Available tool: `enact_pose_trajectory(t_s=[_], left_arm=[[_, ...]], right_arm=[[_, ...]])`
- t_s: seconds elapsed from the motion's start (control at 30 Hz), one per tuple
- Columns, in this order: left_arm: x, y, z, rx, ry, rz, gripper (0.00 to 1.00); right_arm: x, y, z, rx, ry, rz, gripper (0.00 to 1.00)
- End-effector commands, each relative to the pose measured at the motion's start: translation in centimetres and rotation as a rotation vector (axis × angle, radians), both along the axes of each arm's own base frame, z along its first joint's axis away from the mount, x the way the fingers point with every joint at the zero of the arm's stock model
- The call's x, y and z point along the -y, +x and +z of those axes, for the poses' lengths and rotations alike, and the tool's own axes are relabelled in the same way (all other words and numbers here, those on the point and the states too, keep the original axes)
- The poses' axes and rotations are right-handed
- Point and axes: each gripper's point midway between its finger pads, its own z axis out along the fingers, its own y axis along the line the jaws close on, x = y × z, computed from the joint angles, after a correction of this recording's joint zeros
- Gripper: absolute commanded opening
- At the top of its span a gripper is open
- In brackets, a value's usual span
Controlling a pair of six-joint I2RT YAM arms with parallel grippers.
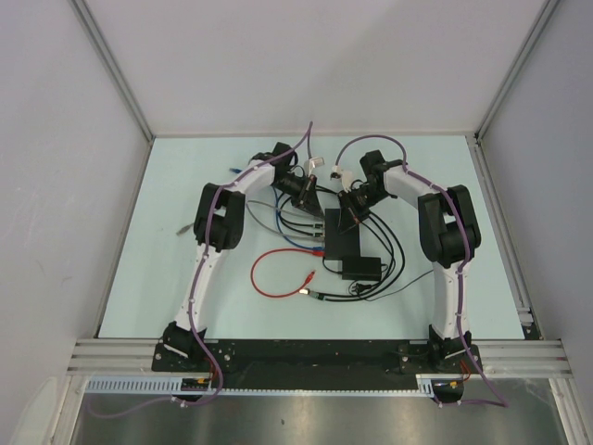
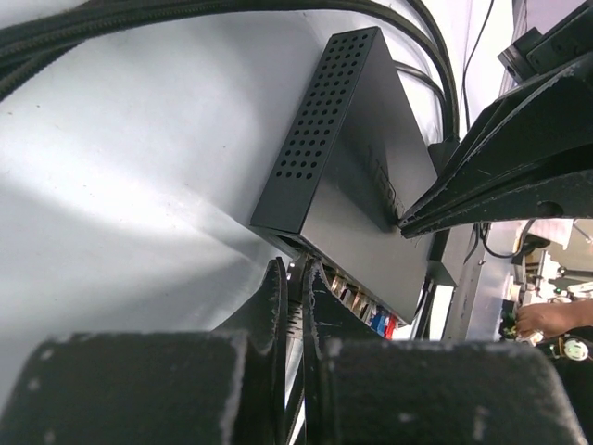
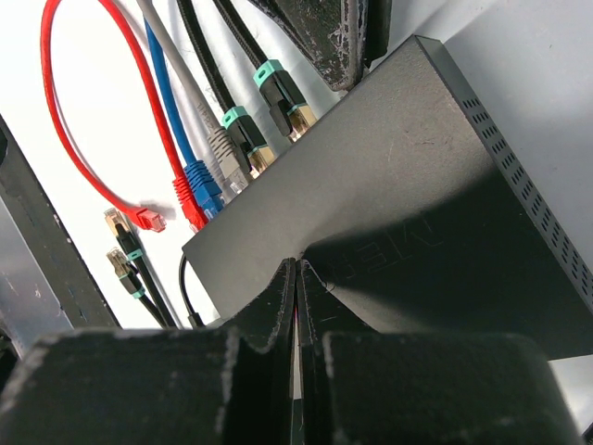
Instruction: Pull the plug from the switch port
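The switch [image 1: 341,239] is a flat black box lying mid-table, with a row of cables in one edge. In the left wrist view my left gripper [image 2: 295,276] is shut on a ribbed plug [image 2: 296,311] at the end port by the corner of the switch [image 2: 361,176]. My right gripper [image 3: 298,269] is shut on nothing, its tips resting on the top of the switch [image 3: 398,158]. Teal-collared plugs [image 3: 283,93], a grey plug [image 3: 222,153], a blue plug [image 3: 202,185] and a red plug [image 3: 192,211] sit in the other ports. The left fingers [image 3: 324,37] hide the gripped plug there.
A smaller black box [image 1: 361,269] with thin leads lies just in front of the switch. A red cable loop [image 1: 278,273] and loose plug ends [image 3: 120,222] lie to the switch's left. Black cables [image 1: 394,250] curve around its right side.
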Motion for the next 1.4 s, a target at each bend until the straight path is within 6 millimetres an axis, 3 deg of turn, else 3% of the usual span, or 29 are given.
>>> enact_pose_trajectory(t_s=[0.0, 0.2, 0.3, 0.37, 0.47, 0.53, 0.63, 0.77, 0.8, 0.87, 0.9, 1.1, 1.2, 1.23, 1.27, 1.37], left_arm=[[-3.3, 1.0, -4.4, 0.111, 0.205, 0.017, 0.0], [-3.5, 2.1, -2.7, 0.148, 0.229, 0.038, 0.0], [-4.2, 2.8, -3.0, 0.169, 0.29, 0.067, 0.0], [-5.0, 2.1, -3.6, 0.15, 0.332, 0.065, 0.0], [-6.3, -1.4, -5.2, 0.044, 0.363, 0.038, 0.0], [-6.6, -2.1, -5.3, 0.024, 0.343, 0.025, 0.0], [-6.9, -1.2, -5.3, -0.002, 0.325, 0.068, 0.0], [-6.5, 0.6, -3.4, 0.063, 0.269, 0.072, 0.0], [-6.2, 0.7, -2.9, 0.059, 0.237, 0.071, 0.05], [-6.1, 0.7, -2.8, 0.045, 0.223, 0.079, 0.27], [-5.9, 0.6, -2.8, 0.031, 0.201, 0.077, 0.3], [-4.7, -0.1, -1.9, -0.044, 0.092, 0.072, 0.3], [-4.8, 0.9, 0.0, 0.006, 0.062, 0.084, 0.29], [-4.9, 1.3, 1.4, 0.043, 0.05, 0.089, 0.33], [-5.0, 1.9, 2.0, 0.085, 0.042, 0.086, 0.42], [-6.4, 3.7, 3.7, 0.276, 0.099, 0.052, 0.53]], right_arm=[[3.3, -2.8, -8.9, -0.058, -0.289, 0.068, 0.03], [3.2, -2.7, -9.0, -0.056, -0.289, 0.069, 0.03], [3.2, -2.8, -9.0, -0.056, -0.29, 0.07, 0.03], [3.2, -2.7, -8.9, -0.055, -0.291, 0.07, 0.04], [3.3, -2.7, -8.9, -0.053, -0.293, 0.071, 0.04], [3.3, -2.8, -8.9, -0.055, -0.291, 0.07, 0.04], [3.1, -2.8, -9.0, -0.055, -0.29, 0.073, 0.04], [3.2, -2.8, -9.0, -0.058, -0.293, 0.073, 0.04], [3.2, -2.8, -9.0, -0.059, -0.293, 0.073, 0.04], [3.2, -2.8, -9.0, -0.057, -0.291, 0.073, 0.04], [3.1, -2.8, -9.0, -0.057, -0.289, 0.073, 0.04], [3.2, -2.7, -9.0, -0.055, -0.29, 0.073, 0.04], [3.2, -2.7, -9.0, -0.055, -0.294, 0.074, 0.04], [3.2, -2.8, -9.0, -0.055, -0.294, 0.076, 0.04], [3.2, -2.7, -9.0, -0.054, -0.293, 0.074, 0.04], [3.2, -2.7, -9.1, -0.058, -0.291, 0.073, 0.04]])
